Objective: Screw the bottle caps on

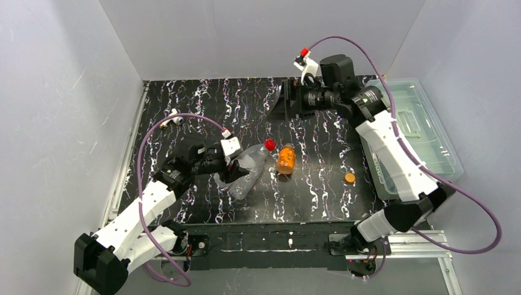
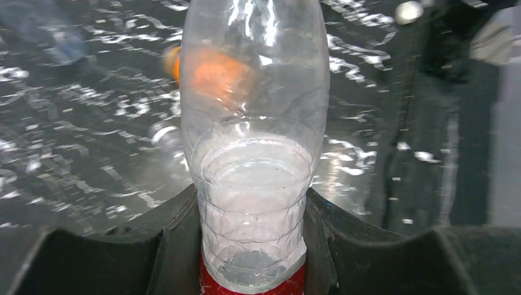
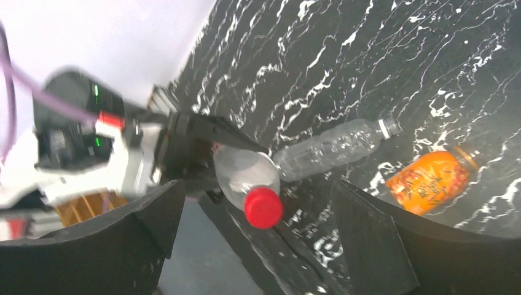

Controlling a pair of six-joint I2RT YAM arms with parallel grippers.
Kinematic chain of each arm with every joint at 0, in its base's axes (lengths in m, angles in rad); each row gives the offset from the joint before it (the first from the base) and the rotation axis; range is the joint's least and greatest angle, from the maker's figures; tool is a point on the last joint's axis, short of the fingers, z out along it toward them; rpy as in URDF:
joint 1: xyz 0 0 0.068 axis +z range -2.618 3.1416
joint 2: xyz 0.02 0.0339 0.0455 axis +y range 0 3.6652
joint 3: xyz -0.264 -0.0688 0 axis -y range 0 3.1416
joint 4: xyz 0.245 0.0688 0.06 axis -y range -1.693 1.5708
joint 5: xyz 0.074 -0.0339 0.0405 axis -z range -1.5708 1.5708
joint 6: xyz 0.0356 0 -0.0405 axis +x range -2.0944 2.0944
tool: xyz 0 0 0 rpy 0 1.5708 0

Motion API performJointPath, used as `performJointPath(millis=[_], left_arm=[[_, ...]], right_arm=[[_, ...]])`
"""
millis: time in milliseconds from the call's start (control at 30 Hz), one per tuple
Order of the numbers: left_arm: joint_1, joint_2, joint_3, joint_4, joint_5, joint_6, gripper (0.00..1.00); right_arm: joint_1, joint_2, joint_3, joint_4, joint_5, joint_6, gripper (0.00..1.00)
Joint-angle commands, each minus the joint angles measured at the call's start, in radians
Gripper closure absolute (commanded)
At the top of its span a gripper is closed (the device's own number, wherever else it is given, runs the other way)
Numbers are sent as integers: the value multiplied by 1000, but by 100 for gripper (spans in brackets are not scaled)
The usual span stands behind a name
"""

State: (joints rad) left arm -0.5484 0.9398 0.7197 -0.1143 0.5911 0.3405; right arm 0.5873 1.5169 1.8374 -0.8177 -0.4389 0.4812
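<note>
The step in hand looks like tightening the red cap, which sits on the neck of the clear bottle just left of the orange bottle. Whether that cap is screwed home or only resting on the threads cannot be told. The left gripper is pinched on the clear bottle's lower body, one finger on each side. It holds the bottle tilted, neck towards the orange bottle and up off the table. The right gripper is spread wide with nothing between its fingers. It hangs well beyond the orange bottle, near the table's far edge, and its camera looks straight at the red cap. The cap is therefore in line with that gripper but well apart from it. The next move probably calls for the right gripper to come in along the neck's axis, close squarely round the red cap and turn. Meanwhile the left must keep the thin, slippery plastic from spinning or buckling. An orange cap lies loose on the table, right of the orange bottle and near the bin. It likely belongs on the orange bottle, though that bottle's neck is too unclear to say whether it is bare. A second bottle, clear and uncapped, lies flat left of the orange bottle, under the held one.
</note>
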Motion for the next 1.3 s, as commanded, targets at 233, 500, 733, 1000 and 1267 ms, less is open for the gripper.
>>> performJointPath(millis=[233, 500, 733, 1000, 1267], left_arm=[[50, 46, 11, 99, 480, -273, 100], [51, 50, 1, 165, 507, -324, 100], [51, 51, -3, 166, 505, -328, 100], [51, 50, -4, 166, 503, -328, 100], [53, 57, -2, 169, 506, -333, 100]], right_arm=[[10, -208, -240, 19, -274, -353, 15], [20, -218, -299, 98, -376, -338, 25], [32, -201, -299, 155, -407, -301, 35], [46, -200, -304, 98, -382, -336, 36], [46, -199, -312, 75, -371, -354, 43]])
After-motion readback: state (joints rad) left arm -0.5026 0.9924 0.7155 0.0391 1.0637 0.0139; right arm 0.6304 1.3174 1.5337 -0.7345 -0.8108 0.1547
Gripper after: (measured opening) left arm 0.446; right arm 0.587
